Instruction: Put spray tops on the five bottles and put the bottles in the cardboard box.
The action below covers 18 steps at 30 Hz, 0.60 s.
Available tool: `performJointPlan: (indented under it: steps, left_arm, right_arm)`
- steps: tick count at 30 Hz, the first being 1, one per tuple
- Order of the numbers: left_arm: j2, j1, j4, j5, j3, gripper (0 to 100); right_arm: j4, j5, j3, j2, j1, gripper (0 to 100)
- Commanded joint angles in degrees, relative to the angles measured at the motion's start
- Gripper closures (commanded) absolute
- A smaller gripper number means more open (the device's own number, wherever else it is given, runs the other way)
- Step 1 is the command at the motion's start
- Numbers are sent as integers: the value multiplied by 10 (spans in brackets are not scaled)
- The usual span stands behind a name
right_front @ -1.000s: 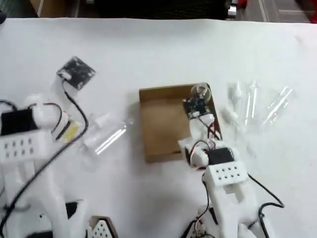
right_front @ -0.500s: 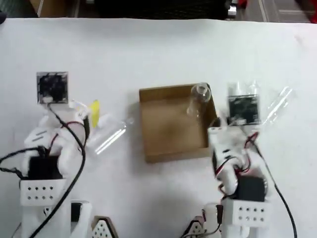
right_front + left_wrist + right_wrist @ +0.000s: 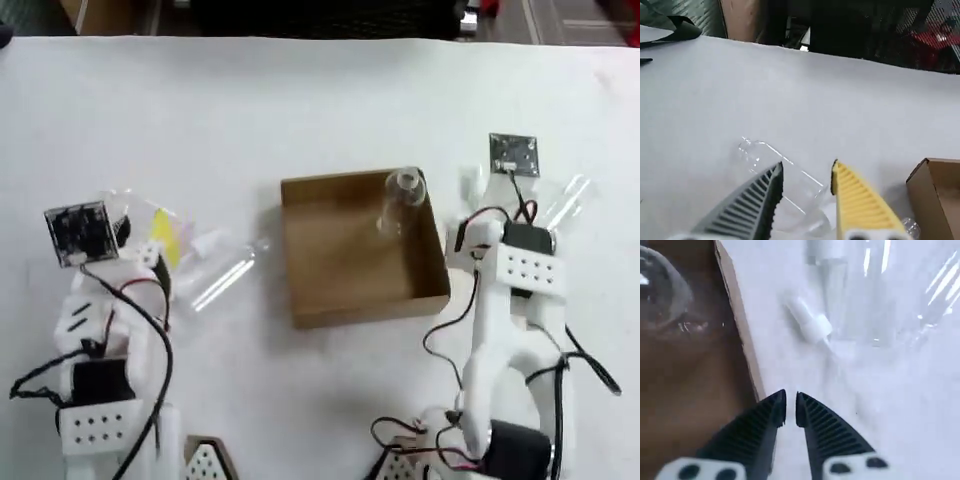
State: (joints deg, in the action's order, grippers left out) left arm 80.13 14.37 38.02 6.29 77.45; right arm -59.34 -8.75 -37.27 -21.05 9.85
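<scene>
White table carries everything I am working with, and the cardboard box sits about mid-table, open side up, so I place the rest against it.

Nearest to me, the two arm bases stand on my side of the box, one towards each side. Left of the box, the left hand hangs over a lying bottle of clear plastic. Its grey and yellow fingers are spread apart with nothing between them. A white spray top lies just beside that bottle, on its far side.

Right of the box, the right hand is just outside the box's right wall, its black fingers drawn almost together on nothing. Past it on the same side lie a second spray top and several clear bottles side by side, near the wall but apart from it.

Inside the box, a standing bottle occupies the far right corner. Whether it carries a top I cannot tell.

Circuit boards ride on both wrists, and any marking on them is too small to read.

Beyond the box's far wall the white table runs on to its far edge, and behind that edge the room is dark.
</scene>
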Motion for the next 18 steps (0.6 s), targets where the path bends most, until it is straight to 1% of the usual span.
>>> performJointPlan:
  steps: [1, 9, 18]
  left_arm:
    - [79, 3, -19, 7, 22, 851]
    - [183, 2, -16, 6, 70, 853]
    - [192, 2, -15, 5, 74, 853]
  right_arm:
    - [-2, 6, 27, 23, -15, 981]
    - [-1, 6, -4, 31, -81, 981]
    - [-16, 6, -17, 31, -126, 982]
